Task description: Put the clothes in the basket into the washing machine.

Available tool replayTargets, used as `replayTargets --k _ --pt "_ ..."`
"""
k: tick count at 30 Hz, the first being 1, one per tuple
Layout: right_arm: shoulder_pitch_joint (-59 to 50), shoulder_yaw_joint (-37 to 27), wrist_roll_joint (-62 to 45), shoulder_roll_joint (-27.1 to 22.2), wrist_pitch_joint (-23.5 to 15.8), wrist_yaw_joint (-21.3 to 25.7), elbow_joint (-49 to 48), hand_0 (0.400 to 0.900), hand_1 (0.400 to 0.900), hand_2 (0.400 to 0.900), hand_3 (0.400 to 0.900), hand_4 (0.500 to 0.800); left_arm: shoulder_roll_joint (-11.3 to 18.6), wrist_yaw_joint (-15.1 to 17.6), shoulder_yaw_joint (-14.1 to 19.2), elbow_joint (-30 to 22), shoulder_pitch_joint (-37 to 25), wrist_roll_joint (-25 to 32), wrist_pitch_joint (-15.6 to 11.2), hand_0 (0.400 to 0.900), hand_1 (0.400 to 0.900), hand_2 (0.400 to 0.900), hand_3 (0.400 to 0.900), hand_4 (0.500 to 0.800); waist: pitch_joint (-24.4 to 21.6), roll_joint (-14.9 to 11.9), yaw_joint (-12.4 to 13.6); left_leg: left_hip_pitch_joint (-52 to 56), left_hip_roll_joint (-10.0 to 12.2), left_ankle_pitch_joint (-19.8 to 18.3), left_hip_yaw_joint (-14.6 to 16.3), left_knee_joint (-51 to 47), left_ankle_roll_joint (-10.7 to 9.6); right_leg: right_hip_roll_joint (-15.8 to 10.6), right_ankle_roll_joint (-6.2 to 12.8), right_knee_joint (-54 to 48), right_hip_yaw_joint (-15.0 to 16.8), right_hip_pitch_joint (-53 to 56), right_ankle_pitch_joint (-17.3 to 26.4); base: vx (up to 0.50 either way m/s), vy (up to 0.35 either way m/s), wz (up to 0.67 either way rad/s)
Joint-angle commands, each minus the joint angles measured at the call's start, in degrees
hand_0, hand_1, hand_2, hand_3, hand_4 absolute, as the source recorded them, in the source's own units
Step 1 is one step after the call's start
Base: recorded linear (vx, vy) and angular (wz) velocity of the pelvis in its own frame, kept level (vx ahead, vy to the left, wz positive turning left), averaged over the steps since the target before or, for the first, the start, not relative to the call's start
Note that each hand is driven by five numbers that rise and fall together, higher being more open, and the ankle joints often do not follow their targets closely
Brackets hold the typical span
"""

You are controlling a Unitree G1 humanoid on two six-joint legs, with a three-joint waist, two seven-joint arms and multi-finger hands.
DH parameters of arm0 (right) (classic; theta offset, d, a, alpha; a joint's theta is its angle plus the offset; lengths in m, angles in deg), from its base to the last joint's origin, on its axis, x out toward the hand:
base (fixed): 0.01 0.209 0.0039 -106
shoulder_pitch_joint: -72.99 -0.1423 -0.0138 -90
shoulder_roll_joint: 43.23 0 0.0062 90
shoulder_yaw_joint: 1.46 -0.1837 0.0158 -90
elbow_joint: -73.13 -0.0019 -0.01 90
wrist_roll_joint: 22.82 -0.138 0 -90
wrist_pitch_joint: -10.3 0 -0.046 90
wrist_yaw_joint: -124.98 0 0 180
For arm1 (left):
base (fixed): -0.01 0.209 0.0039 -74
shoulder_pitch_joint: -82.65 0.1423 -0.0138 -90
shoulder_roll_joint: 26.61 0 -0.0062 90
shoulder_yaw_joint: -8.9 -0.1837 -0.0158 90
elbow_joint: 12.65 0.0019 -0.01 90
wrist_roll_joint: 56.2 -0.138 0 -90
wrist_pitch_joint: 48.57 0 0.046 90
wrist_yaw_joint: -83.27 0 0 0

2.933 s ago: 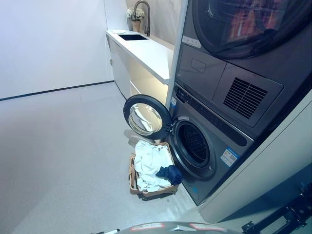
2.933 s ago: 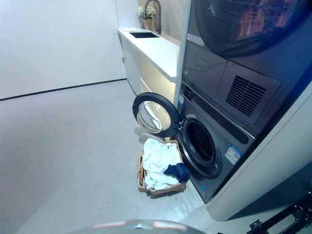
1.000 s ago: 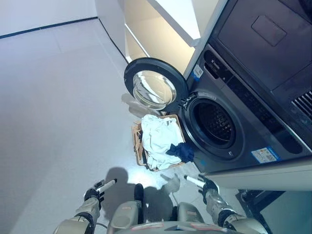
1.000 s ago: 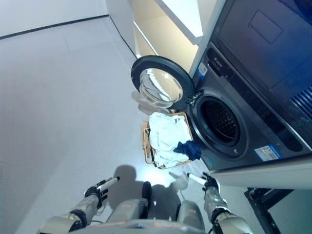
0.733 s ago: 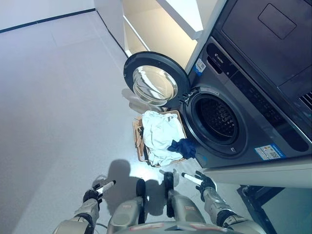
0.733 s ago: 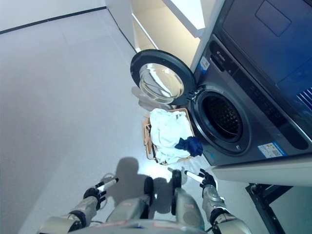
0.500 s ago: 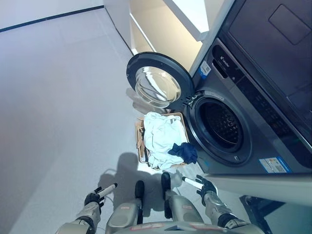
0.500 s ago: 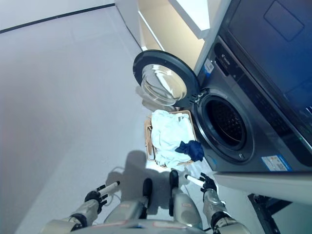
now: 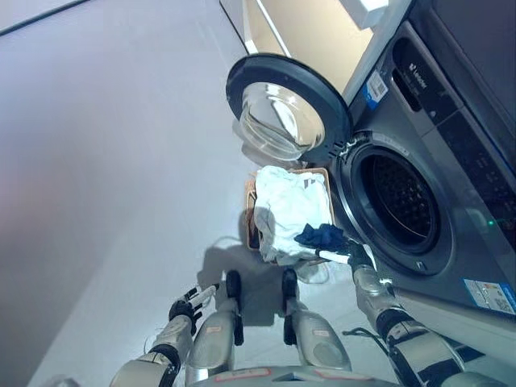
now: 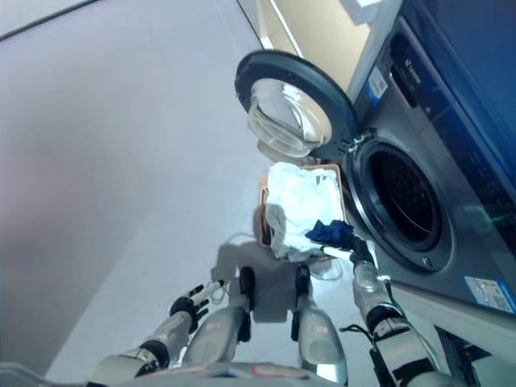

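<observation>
A wicker basket (image 9: pixel 251 219) stands on the floor in front of the washing machine (image 9: pixel 451 242). It holds a heap of white clothes (image 9: pixel 289 211) with a dark blue cloth (image 9: pixel 321 235) at its near right edge. The drum opening (image 9: pixel 403 201) is open and dark, and the round door (image 9: pixel 286 109) is swung wide to the left. My right hand (image 9: pixel 358 260) is open, its fingers straight, right at the basket's near right corner beside the blue cloth. My left hand (image 9: pixel 187 305) is open and empty, low over the floor at the lower left.
The open door hangs over the floor just behind the basket. A pale cabinet front (image 9: pixel 314 24) stands at the top beyond the machine. Grey floor (image 9: pixel 113 161) stretches to the left.
The view has dipped and come closer to the basket and machine. My right hand has reached forward to the basket's near corner by the blue cloth. My left hand stays low.
</observation>
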Motion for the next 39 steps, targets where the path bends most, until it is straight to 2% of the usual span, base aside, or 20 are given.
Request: replayTargets --k 1,2,6,8,13,19,20,21,23,29,35,36,37,38,39 --pt "-4.4 2.7 10.4 -2.8 -0.8 7.3 -4.0 0.900 0.900 0.900 0.900 0.800 2.4 4.0 -2.7 -0.4 -0.9 -0.8 -2.9 0.900 0.900 0.900 0.900 0.800 1.1 0.6 0.2 -2.6 -1.5 -4.3 0.5 3.0 -0.7 1.1 2.48 14.7 2.2 -8.5 -8.9 0.00 0.107 -0.19" --pt "-7.4 4.3 14.6 -4.7 -0.5 10.2 -3.8 0.900 0.900 0.900 0.900 0.800 2.8 5.3 -2.9 -1.8 -1.9 0.0 -4.2 0.900 0.900 0.900 0.900 0.800 2.1 0.9 0.5 -3.9 -1.5 -4.2 0.8 3.1 -0.7 0.9 2.69 15.0 2.4 -10.4 -8.5 0.00 0.073 -0.13" --pt "-12.2 5.8 17.7 -7.1 0.6 13.2 -2.8 0.900 0.900 0.900 0.900 0.800 3.3 6.1 -3.9 -4.2 -3.9 2.0 -5.5 0.900 0.900 0.900 0.900 0.800 3.3 1.7 0.9 -7.4 -1.7 -4.1 0.9 4.3 -0.6 0.6 2.82 16.2 2.6 -14.2 -8.2 -0.02 0.042 0.02" --pt "-15.7 6.8 19.9 -8.5 1.6 16.7 -1.7 0.900 0.900 0.900 0.900 0.800 3.6 7.1 -5.0 -6.9 -5.6 3.3 -6.4 0.900 0.900 0.900 0.900 0.800 4.6 2.4 1.1 -10.4 -2.0 -4.3 0.9 6.1 -0.5 0.3 2.91 17.7 2.7 -17.2 -8.1 -0.05 0.022 0.05" --pt "-23.3 8.1 21.5 -11.8 3.0 20.1 0.4 0.900 0.900 0.900 0.900 0.800 4.8 8.0 -6.0 -13.0 -7.6 6.7 -7.8 0.900 0.900 0.900 0.900 0.800 7.0 3.8 1.7 -17.4 -2.5 -5.3 1.1 11.0 -0.4 -0.1 3.07 21.5 3.4 -24.2 -7.9 -0.04 0.000 -0.02" --pt "-30.2 10.2 21.8 -15.5 5.2 22.6 8.1 0.900 0.900 0.900 0.900 0.800 6.0 8.3 -7.9 -17.5 -11.9 10.4 -9.0 0.900 0.900 0.900 0.900 0.800 8.9 5.9 1.8 -31.0 -3.1 -9.2 0.9 24.3 -0.1 -1.7 2.14 33.2 3.9 -36.5 -11.1 -0.07 -0.035 0.14" --pt "-31.5 10.3 21.9 -16.9 5.8 23.6 9.1 0.900 0.900 0.900 0.900 0.800 6.4 8.4 -8.3 -19.7 -12.4 11.4 -9.3 0.900 0.900 0.900 0.900 0.800 8.9 6.6 2.0 -35.6 -3.1 -10.7 1.0 29.4 0.1 -2.3 1.57 38.1 4.5 -41.0 -12.6 -0.05 -0.021 0.10" --pt "-31.6 10.3 21.9 -16.9 5.8 23.6 9.1 0.900 0.900 0.900 0.900 0.800 6.4 8.4 -8.3 -19.7 -12.4 11.4 -9.3 0.900 0.900 0.900 0.900 0.800 8.9 6.5 2.0 -35.8 -3.1 -10.9 1.1 29.7 0.1 -2.3 1.57 38.4 4.5 -41.2 -12.7 -0.05 -0.019 0.08" --pt "-32.8 10.7 23.1 -18.8 7.2 25.1 10.8 0.900 0.900 0.900 0.900 0.800 6.5 8.9 -8.9 -23.2 -12.1 12.5 -10.3 0.900 0.900 0.900 0.900 0.800 8.9 7.7 2.5 -42.3 -2.9 -12.5 1.7 35.8 0.4 -3.2 0.92 44.4 5.1 -48.0 -13.9 -0.04 -0.011 0.05" --pt "-34.6 11.9 22.7 -19.6 8.0 23.1 14.6 0.900 0.900 0.900 0.900 0.800 6.4 8.8 -9.7 -25.2 -12.3 14.3 -10.2 0.900 0.900 0.900 0.900 0.800 8.9 8.9 3.0 -50.3 -3.2 -14.4 1.9 43.5 0.9 -3.4 0.34 51.7 6.1 -56.2 -15.6 -0.01 -0.008 0.02" --pt "-35.4 11.4 19.7 -20.4 7.8 19.0 16.4 0.900 0.900 0.900 0.900 0.800 7.0 8.3 -10.6 -29.8 -10.6 15.3 -10.7 0.900 0.900 0.900 0.900 0.800 8.9 10.2 4.2 -56.2 -3.0 -16.0 2.6 49.9 1.3 -3.2 0.29 57.4 6.5 -62.5 -16.7 -0.02 -0.016 0.04" --pt "-35.4 11.6 19.6 -20.3 7.7 18.6 16.4 0.867 0.867 0.867 0.867 0.780 6.9 8.3 -10.8 -30.2 -10.3 15.1 -10.6 0.900 0.900 0.900 0.900 0.800 8.8 10.1 4.3 -56.8 -3.1 -16.1 2.7 50.4 1.3 -3.2 0.26 58.0 6.6 -63.2 -16.7 0.00 0.000 0.00" --pt "-35.0 11.3 19.3 -20.2 7.4 18.7 16.0 0.600 0.600 0.600 0.600 0.620 6.9 8.5 -10.7 -30.6 -9.9 14.8 -10.7 0.900 0.900 0.900 0.900 0.800 8.8 9.9 4.2 -57.2 -3.1 -16.1 2.7 50.7 1.3 -3.1 0.26 58.2 6.6 -63.6 -16.7 0.00 0.000 0.00" --pt "-34.6 11.2 19.3 -20.1 7.3 18.9 15.6 0.400 0.400 0.400 0.400 0.500 6.8 8.4 -10.8 -30.7 -9.5 14.7 -10.6 0.900 0.900 0.900 0.900 0.800 8.7 9.8 4.3 -57.5 -3.1 -16.1 2.8 51.0 1.3 -3.3 0.25 58.4 6.6 -63.9 -16.7 0.00 0.000 0.00" --pt "-34.2 11.1 19.2 -19.9 7.2 19.2 15.2 0.400 0.400 0.400 0.400 0.500 6.6 8.5 -10.8 -30.8 -9.0 14.6 -10.6 0.900 0.900 0.900 0.900 0.800 8.6 9.7 4.2 -57.9 -3.2 -16.2 2.8 51.3 1.4 -3.2 0.22 58.8 6.5 -64.3 -16.7 0.00 0.000 0.00"
